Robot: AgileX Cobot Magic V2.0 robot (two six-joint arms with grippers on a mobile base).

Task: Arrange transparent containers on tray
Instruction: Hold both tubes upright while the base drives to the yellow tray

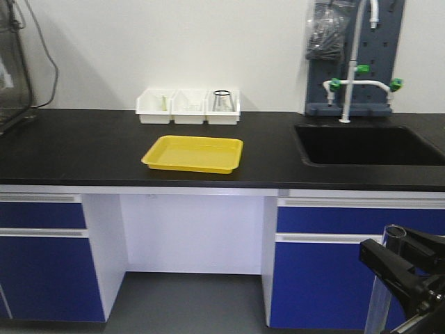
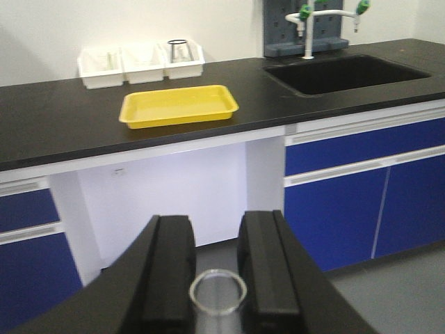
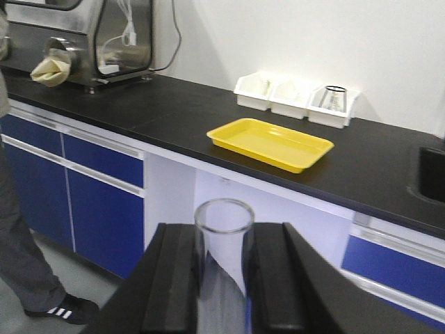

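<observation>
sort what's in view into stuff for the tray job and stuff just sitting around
For the job: yellow tray; test tube in the left jaws; second test tube in the right jaws.
Lying about: three white bins; glass flask in one bin; sink; tap.

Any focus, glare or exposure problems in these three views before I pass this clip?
Front-facing view: soft overall, wall evenly lit, yellow tray clearly readable. Left wrist view: left gripper and its test tube close and blurry, cabinets at right smeared. Right wrist view: sharpest; test tube in the right gripper has a crisp rim; black counter shows only mild sheen.
</observation>
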